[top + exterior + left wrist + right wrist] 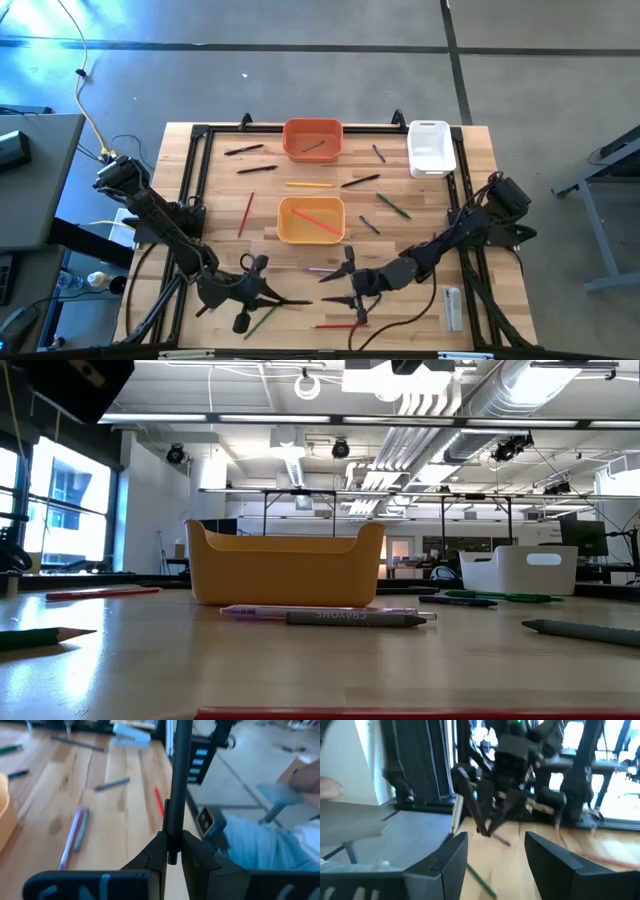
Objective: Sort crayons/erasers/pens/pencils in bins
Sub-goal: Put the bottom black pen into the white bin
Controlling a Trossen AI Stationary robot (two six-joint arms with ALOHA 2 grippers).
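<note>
Black stick, thin and long, pinched between the fingers of the left end effector at the near edge of the surface; the left wrist view shows the black stick clamped at one end and running straight out ahead of the fingers. From above, its long axis lies left-to-right, free tip pointing toward the right arm.

Right end effector sits just beside that tip, facing the left one, fingers spread with nothing between them; the right wrist view looks straight across at the left end effector.

Likely a hand-over about to be made, with the stick on the left side only.

Bins: yellow-orange bin is far of both end effectors, roughly midway between them; orange bin further back on the same line; white bin far right.

The left arm carries the stick, so the move turns on it: a swing toward the middle, bringing the stick to the right end effector.

Loose sticks close by: a red one near of the right end effector, a green one under the left.
</note>
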